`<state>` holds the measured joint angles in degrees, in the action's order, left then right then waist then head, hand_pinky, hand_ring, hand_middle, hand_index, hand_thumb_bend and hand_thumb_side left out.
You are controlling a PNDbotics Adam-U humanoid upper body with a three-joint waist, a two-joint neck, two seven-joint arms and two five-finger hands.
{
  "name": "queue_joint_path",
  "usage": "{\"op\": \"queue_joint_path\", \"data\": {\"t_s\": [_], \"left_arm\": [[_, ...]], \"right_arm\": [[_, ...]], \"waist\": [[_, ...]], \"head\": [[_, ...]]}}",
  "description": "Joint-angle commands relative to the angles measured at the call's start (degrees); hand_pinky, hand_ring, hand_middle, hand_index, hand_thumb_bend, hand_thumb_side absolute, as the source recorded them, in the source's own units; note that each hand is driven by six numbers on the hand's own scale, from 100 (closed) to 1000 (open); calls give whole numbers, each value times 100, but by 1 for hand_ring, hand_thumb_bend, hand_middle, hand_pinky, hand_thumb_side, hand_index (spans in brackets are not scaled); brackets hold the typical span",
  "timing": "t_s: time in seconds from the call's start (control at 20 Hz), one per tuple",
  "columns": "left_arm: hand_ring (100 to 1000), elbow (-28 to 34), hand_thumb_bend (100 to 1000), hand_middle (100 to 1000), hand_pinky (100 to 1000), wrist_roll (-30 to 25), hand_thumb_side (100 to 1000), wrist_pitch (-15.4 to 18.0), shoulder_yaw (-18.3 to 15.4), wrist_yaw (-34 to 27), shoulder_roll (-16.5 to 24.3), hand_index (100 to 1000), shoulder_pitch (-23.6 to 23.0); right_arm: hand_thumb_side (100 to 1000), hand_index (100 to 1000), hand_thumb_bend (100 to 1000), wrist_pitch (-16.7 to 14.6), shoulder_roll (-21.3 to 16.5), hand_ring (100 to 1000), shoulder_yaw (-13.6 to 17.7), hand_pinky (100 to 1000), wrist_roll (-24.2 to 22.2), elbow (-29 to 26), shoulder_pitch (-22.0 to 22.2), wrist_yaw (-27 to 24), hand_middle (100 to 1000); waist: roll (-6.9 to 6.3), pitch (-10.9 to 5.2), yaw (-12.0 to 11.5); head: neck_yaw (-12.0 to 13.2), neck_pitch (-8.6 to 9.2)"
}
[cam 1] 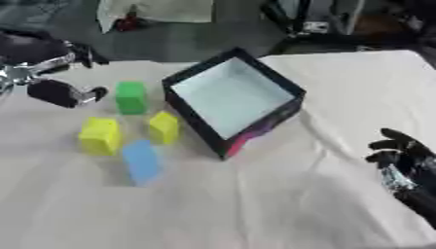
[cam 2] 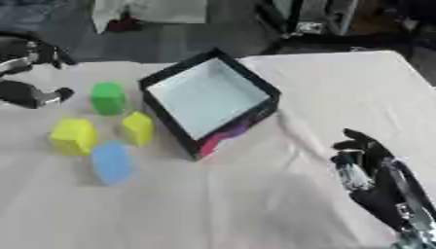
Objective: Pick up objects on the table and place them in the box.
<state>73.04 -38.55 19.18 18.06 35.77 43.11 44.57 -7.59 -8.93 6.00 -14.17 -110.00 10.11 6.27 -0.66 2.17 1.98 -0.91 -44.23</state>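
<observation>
White cloth [cam 1: 255, 204] covers the table; the landmark is the black-walled box [cam 1: 231, 99], which stands open with a pale blue floor and a pink-and-purple patch on its near corner.

Left eye view: four blocks lie to the left of the box. The green block [cam 1: 130, 97] is near the box's left corner. The smaller yellow block [cam 1: 163, 127] sits just beside the box's near-left wall. The larger yellow block [cam 1: 100, 136] lies farther left of it, apart. The blue block [cam 1: 141, 162] lies nearest the viewer, below the gap between the two yellow blocks. The left hand [cam 1: 64, 93] hovers left of the green block, well clear of the box; its fingers are spread and hold nothing.

Right eye view: the box interior shows no contents. The right hand [cam 2: 366, 168] is well to the right of the box and nearer the viewer, at the lower right edge of the cloth, with its fingers pointing up, loosely relaxed and holding nothing. All four blocks lie outside the box.
</observation>
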Motion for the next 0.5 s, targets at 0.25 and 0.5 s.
{"op": "queue_joint_path", "data": {"t_s": [0.25, 0.5], "left_arm": [[751, 402, 352, 786, 817, -1165, 636, -92, -360, 292, 133, 890, 58], [752, 303, 367, 785, 816, -1262, 643, -124, -361, 505, 123, 890, -74]], "right_arm": [[438, 889, 100, -5, -112, 654, 39, 829, -13, -53, -25, 32, 688], [438, 889, 100, -3, -110, 654, 39, 829, -17, -52, -27, 35, 688]], "waist": [[-62, -145, -9], [-61, -139, -6]], "head": [[-43, 11], [-53, 11]]}}
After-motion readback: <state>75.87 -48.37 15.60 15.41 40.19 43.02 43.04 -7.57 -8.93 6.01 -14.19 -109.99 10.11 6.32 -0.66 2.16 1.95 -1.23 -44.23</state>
